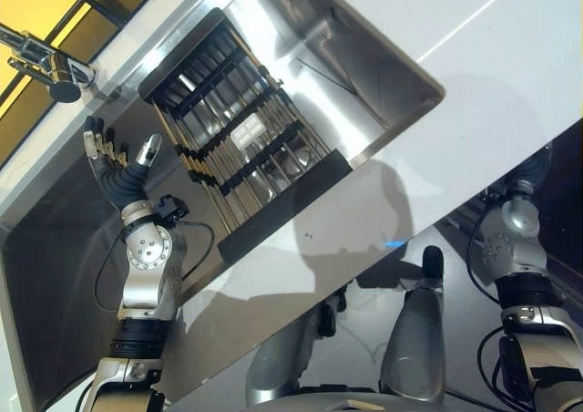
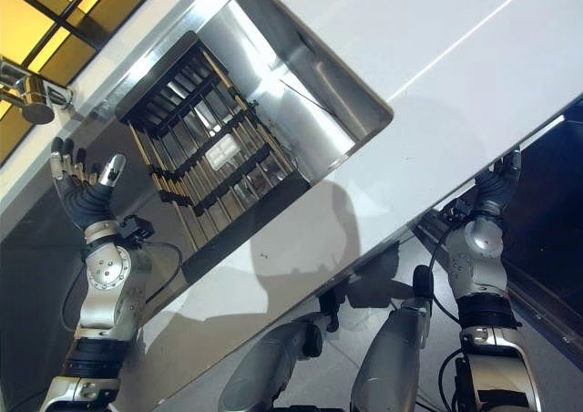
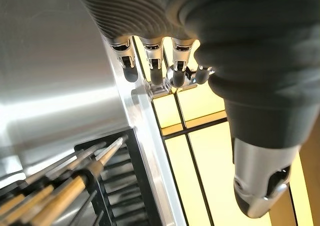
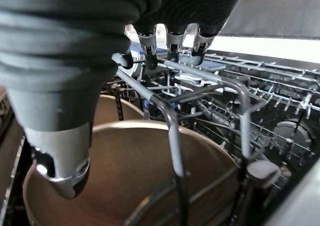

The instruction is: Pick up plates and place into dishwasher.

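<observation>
A brown plate [image 4: 135, 171] stands in the dishwasher rack [image 4: 235, 106], just below my right hand [image 4: 75, 86], whose fingers [image 4: 150, 56] are straight and relaxed over the grey wires, holding nothing. My left hand [image 1: 114, 161] is raised over the steel sink [image 1: 55, 275], fingers spread apart and empty, beside the black dish rack [image 1: 241, 139] that sits in the sink next to the white counter [image 1: 492, 75]. A faucet [image 1: 46, 61] juts in beyond that hand.
</observation>
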Robot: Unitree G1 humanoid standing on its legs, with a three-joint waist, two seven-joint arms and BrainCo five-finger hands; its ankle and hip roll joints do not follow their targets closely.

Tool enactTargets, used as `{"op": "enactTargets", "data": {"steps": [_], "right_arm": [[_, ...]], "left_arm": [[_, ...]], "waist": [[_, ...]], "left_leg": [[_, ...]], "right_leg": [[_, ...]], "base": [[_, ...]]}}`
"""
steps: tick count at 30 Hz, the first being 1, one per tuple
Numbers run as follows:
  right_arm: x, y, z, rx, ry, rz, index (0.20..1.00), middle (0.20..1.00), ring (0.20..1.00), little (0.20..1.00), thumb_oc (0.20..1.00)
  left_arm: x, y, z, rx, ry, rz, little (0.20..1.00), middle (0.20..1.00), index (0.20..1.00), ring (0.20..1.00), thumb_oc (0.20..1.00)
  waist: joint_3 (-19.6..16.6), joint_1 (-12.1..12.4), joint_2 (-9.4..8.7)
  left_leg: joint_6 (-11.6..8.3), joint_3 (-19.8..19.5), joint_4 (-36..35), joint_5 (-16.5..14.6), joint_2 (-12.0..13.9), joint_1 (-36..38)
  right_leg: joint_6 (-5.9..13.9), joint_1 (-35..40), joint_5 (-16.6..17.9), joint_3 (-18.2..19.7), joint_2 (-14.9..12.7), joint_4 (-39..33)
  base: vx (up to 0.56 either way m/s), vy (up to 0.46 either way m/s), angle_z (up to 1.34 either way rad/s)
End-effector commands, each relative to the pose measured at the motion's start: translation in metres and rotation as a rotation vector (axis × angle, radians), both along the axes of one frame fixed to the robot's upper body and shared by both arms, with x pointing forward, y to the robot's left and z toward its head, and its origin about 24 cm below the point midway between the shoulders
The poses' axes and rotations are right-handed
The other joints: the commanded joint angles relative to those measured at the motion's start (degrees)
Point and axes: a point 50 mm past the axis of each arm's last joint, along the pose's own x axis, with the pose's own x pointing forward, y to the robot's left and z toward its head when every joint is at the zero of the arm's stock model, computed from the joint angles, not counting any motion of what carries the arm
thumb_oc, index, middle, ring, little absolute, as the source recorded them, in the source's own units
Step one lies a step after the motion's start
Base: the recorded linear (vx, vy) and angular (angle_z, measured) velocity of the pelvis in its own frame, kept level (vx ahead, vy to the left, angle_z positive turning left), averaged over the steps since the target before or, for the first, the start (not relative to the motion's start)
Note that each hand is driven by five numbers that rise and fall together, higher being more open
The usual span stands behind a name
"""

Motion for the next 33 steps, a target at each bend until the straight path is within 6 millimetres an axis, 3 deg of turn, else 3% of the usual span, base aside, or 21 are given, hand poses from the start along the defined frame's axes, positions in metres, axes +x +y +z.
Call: {"op": "enactTargets", "data": {"steps": [1, 8, 13, 22, 33], "right_arm": [[0.018, 0.052, 0.091, -0.162, -0.352, 0.180, 1.000, 1.000, 1.000, 1.000, 1.000], [0.013, 0.040, 0.073, -0.130, -0.311, 0.110, 1.000, 1.000, 1.000, 1.000, 1.000], [0.002, 0.029, 0.054, -0.157, -0.238, 0.046, 1.000, 1.000, 1.000, 1.000, 1.000], [-0.042, -0.002, 0.011, -0.310, -0.037, -0.075, 1.000, 1.000, 1.000, 1.000, 1.000], [-0.075, -0.018, -0.005, -0.431, 0.090, -0.146, 1.000, 1.000, 1.000, 1.000, 1.000]], "left_arm": [[-0.010, 0.010, 0.034, 0.090, -0.142, 0.009, 1.000, 1.000, 1.000, 1.000, 1.000], [-0.009, 0.013, 0.035, 0.113, -0.139, -0.013, 1.000, 1.000, 1.000, 1.000, 1.000], [-0.007, 0.013, 0.031, 0.121, -0.126, -0.023, 1.000, 1.000, 1.000, 1.000, 1.000], [-0.017, 0.018, 0.013, 0.146, -0.074, -0.052, 1.000, 1.000, 1.000, 1.000, 1.000], [-0.023, 0.027, -0.003, 0.144, 0.008, -0.076, 1.000, 1.000, 1.000, 1.000, 1.000]], "waist": [[2.67, 1.61, -1.24], [0.95, 0.48, -2.25], [-0.60, -1.70, -3.48], [-4.68, -5.32, -5.73], [-9.55, -8.69, -9.20]], "left_leg": [[-6.08, -1.74, 13.63, -7.53, 4.05, -3.86], [-5.53, -1.56, 14.34, -9.09, 4.11, -1.64], [-5.00, -0.97, 14.45, -10.38, 4.62, 1.09], [-3.33, 0.58, 14.53, -12.64, 4.82, 6.80], [-2.51, 4.68, 13.30, -14.28, 6.32, 12.68]], "right_leg": [[-0.51, 2.15, 8.00, 3.81, -7.83, -3.96], [-0.79, 4.02, 8.23, 3.75, -7.62, -4.20], [-0.89, 5.97, 8.64, 4.86, -7.15, -4.77], [-0.93, 9.69, 9.20, 7.42, -6.28, -4.13], [1.09, 11.60, 14.01, 8.31, -6.78, -5.37]], "base": [[-0.02, -0.051, 0.03], [-0.01, -0.039, 0.03], [0.00, -0.001, -0.04], [0.05, 0.004, -0.16], [0.07, -0.010, -0.32]]}}
